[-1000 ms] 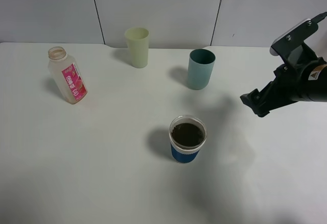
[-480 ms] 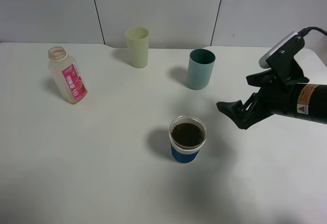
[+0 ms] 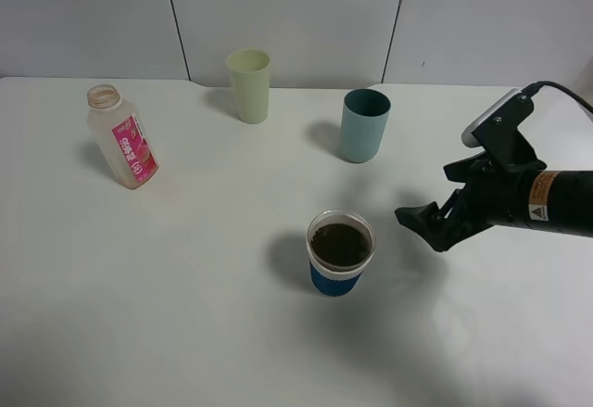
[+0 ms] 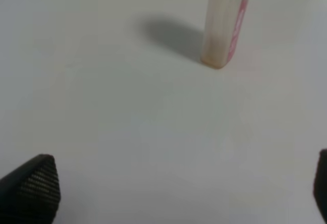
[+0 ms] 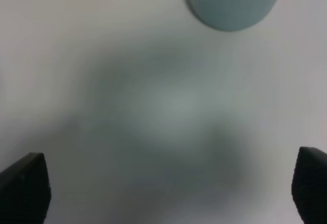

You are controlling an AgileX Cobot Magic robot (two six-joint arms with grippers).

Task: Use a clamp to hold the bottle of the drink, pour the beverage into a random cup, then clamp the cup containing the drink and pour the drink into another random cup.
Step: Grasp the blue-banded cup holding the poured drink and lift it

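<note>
White surface (image 3: 185, 333) under everything, filling most of the high view, with grey wall panels (image 3: 287, 8) behind.

Black right arm (image 3: 547, 194) entering from the right edge and reaching toward the middle, low over the surface.

Clear bottle (image 3: 122, 138) at the far left, standing on its base, without cap, pink label on the side facing the front. Looks nearly empty; cannot tell more about its inside.

Pale yellow-green tumbler (image 3: 249, 84) upright at the back, well apart from the bottle.

Teal tumbler (image 3: 363, 125) upright, to the right of the yellow-green one and a little closer to the front. Appears also in the right wrist view, blurred.

Short cup with blue band (image 3: 340, 254) in the middle, in front of the teal tumbler and well apart from it, upright.

Dark brown drink (image 3: 340, 243) inside this cup, reaching quite high.

Right jaws: wide apart, holding nothing, near the right side of the blue-banded cup and not touching it.

Left jaws: only two dark tips at the edges of the left wrist view, also wide apart, nothing between them, well back from the bottle.
</note>
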